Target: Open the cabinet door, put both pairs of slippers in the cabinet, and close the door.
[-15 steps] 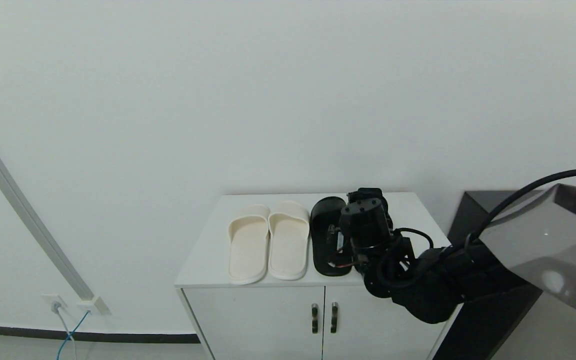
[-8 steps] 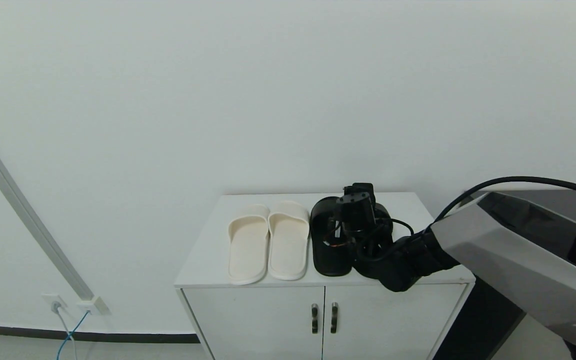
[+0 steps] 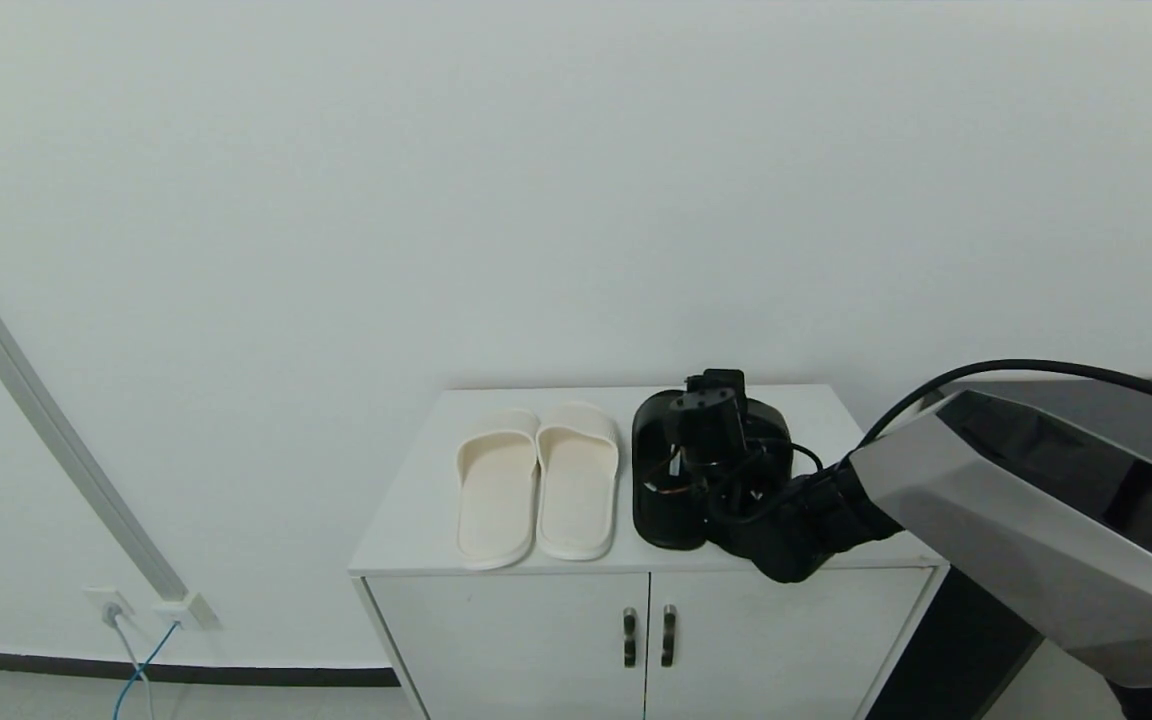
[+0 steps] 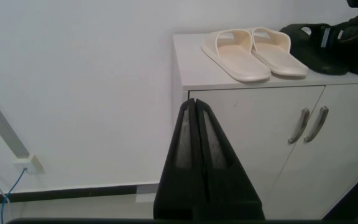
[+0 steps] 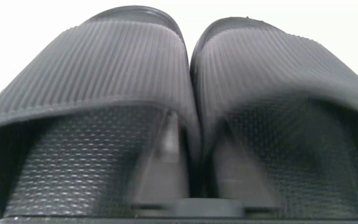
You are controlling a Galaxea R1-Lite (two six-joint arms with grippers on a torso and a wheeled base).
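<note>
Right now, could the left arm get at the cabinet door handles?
Probably yes. The left gripper, fingers shut, points toward the cabinet, and nothing stands between it and the door handles. The fingers would have to open first.

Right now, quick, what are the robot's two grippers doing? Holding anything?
Left gripper: fingers closed, holding nothing.
Right gripper: fingers closed on the pair of black ribbed rubber slippers, one finger inside each.
</note>
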